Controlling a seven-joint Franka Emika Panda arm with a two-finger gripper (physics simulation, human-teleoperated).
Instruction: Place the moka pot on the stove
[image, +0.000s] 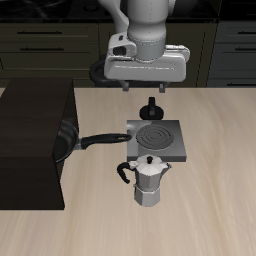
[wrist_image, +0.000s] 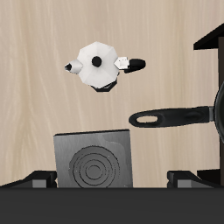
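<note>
The moka pot (image: 149, 180) is silver-grey and faceted, with a dark side handle and a small lid knob. It stands upright on the table in front of the stove (image: 157, 138), nearer the table's front edge. The stove is a flat grey plate with a dark spiral burner. My gripper (image: 152, 104) hangs open and empty above the stove's back edge, well above the table. In the wrist view the moka pot (wrist_image: 101, 66) is seen from above, apart from the stove (wrist_image: 94, 162), and my gripper (wrist_image: 114, 179) has its fingertips (wrist_image: 39, 180) spread wide.
A black long-handled frying pan (image: 72, 140) lies beside the stove, its handle (image: 103, 140) pointing at the plate; the handle also shows in the wrist view (wrist_image: 171, 116). A large black box-like cabinet (image: 30, 140) stands to the left of the pan. Dark drawers run along the back.
</note>
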